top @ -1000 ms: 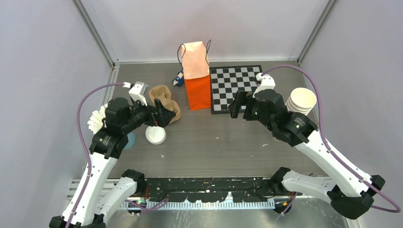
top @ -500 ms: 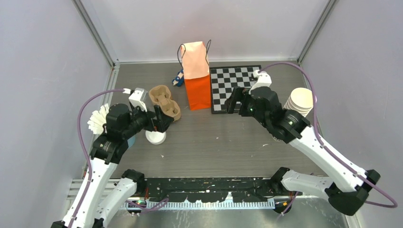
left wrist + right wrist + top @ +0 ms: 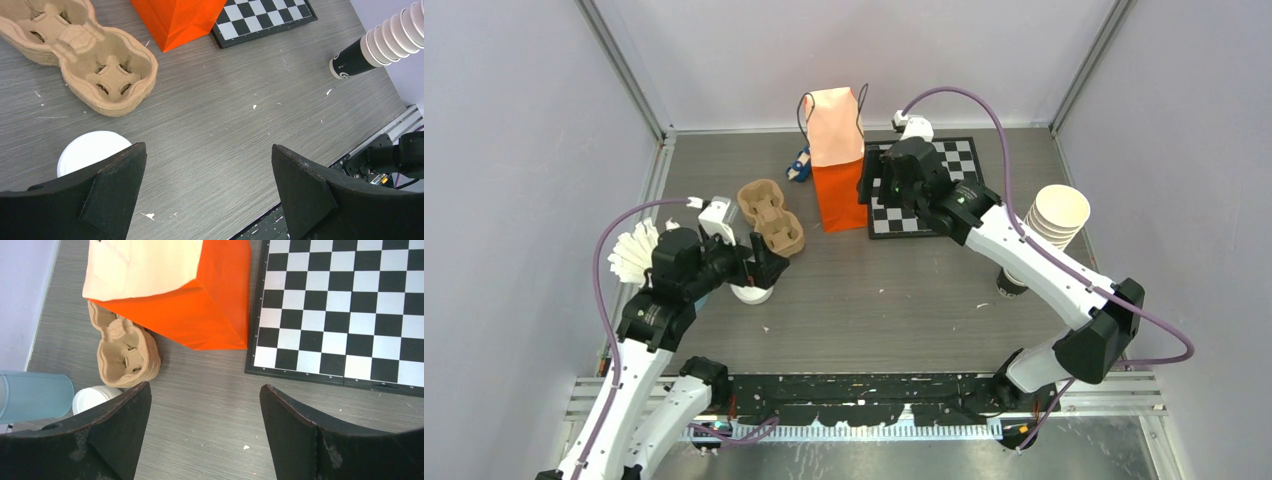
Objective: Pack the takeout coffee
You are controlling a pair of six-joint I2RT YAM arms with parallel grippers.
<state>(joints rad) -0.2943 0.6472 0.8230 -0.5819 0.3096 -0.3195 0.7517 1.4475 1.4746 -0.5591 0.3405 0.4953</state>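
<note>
Nothing of the packing is judged done. A short stack of white plastic lids is seen on the grey wood-grain desk (image 3: 904, 295) at the lower left of the overhead view. It is outside the tall orange paper bag (image 3: 841, 190), which stands upright at the upper centre. Stack and bag are well apart, with the brown moulded-pulp cup carrier (image 3: 771, 215) lying between them.

The left claw (image 3: 764, 266) is held high above the desk with its jaws spread wide and nothing gripped. In the left wrist view the stack (image 3: 86, 152) is seen at the lower left, partly hidden by 1 finger and not centred between the 2.

The right claw (image 3: 870, 182) is also spread wide and empty. It is held close beside the bag, at the near edge of the black-and-white chequered board (image 3: 929, 190).

All steps are left: the takeout coffee must still be packed. Whether the bag's mouth gapes enough cannot be told.
</note>
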